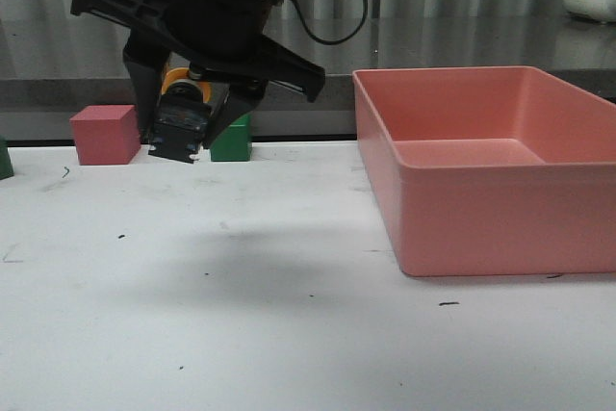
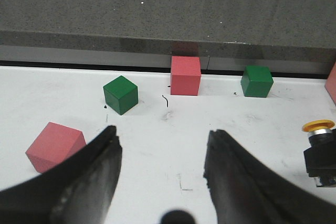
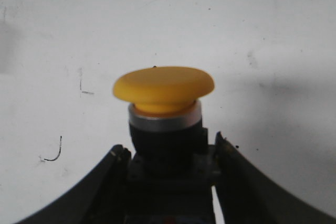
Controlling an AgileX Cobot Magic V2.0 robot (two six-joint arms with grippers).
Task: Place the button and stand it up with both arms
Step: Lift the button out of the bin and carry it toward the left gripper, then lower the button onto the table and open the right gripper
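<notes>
The button (image 1: 181, 111), with a yellow-orange cap and a blocky black base, hangs in my right gripper (image 1: 188, 137) above the back left of the white table. In the right wrist view the fingers (image 3: 113, 174) clamp the black base and the yellow cap (image 3: 164, 88) points away from the wrist, over bare table. My left gripper (image 2: 163, 140) is open and empty well above the table. The button (image 2: 319, 148) shows at the edge of the left wrist view, apart from the left fingers. The left gripper is not in the front view.
A large pink bin (image 1: 491, 170) stands on the right. A pink cube (image 1: 106, 134) and a green cube (image 1: 232, 140) sit at the table's back edge. The left wrist view shows another pink cube (image 2: 55, 146) beside the left finger and another green cube (image 2: 121, 94).
</notes>
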